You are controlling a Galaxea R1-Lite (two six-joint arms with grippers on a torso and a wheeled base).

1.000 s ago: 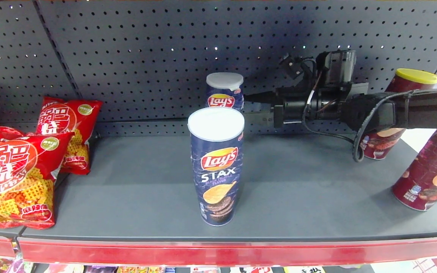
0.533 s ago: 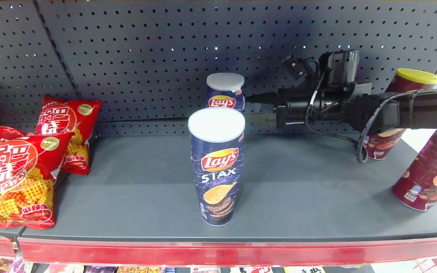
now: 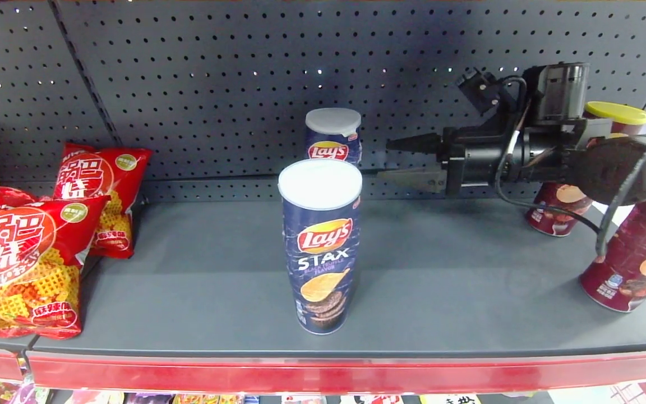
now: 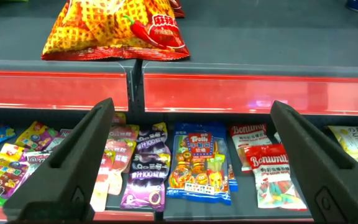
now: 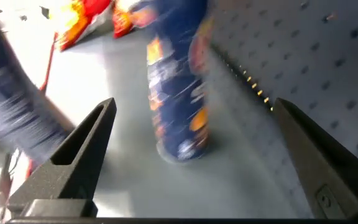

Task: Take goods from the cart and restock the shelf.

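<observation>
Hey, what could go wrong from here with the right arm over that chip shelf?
1. The right arm hangs close to the yellow-lidded red can and the nearer red can; a sideways swing could topple either.
2. The right gripper, jaws open, points at the rear blue chip can; drifting forward might knock it into the front blue chip can.

A yellow-lidded maroon tube can [image 3: 617, 112] stands just behind the wrist of the right gripper [image 3: 384, 160], another maroon can [image 3: 631, 258] beside its arm. Two red foil snack bags [image 3: 26, 264] lie well beyond its fingertips.
</observation>
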